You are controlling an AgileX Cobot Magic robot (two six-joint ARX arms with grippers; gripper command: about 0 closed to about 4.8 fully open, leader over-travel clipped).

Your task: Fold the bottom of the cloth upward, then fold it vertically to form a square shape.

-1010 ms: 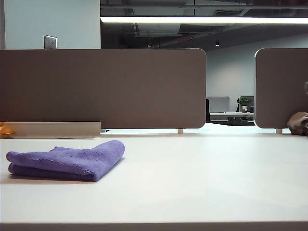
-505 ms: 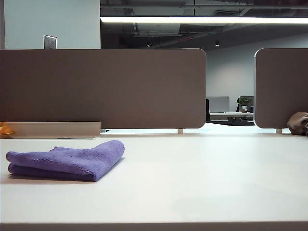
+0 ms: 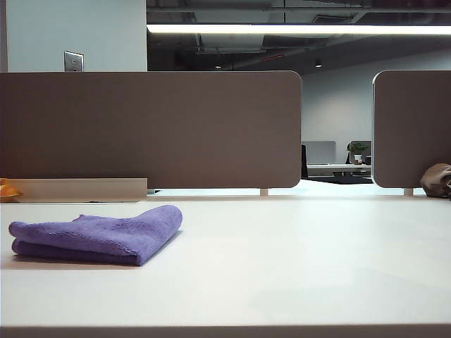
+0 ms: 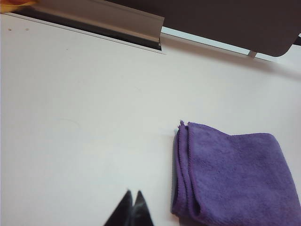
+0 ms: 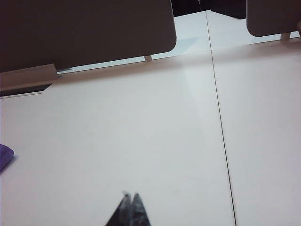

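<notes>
The purple cloth (image 3: 99,238) lies folded into a thick, layered pad on the left part of the white table (image 3: 296,267). The left wrist view shows the cloth (image 4: 235,179) as a near-square stack with its folded edges showing. My left gripper (image 4: 133,194) is shut and empty, above bare table beside the cloth, apart from it. My right gripper (image 5: 130,196) is shut too, holding nothing, over bare table well away from the cloth (image 5: 3,156), of which only a corner shows there. Neither gripper appears in the exterior view.
Brown-grey divider panels (image 3: 151,130) stand along the table's far edge, with a low metal rail (image 3: 77,190) at the left. An orange object (image 3: 8,190) sits at the far left and a small brown lumpy object (image 3: 437,180) at the far right. A seam (image 5: 218,117) runs across the tabletop.
</notes>
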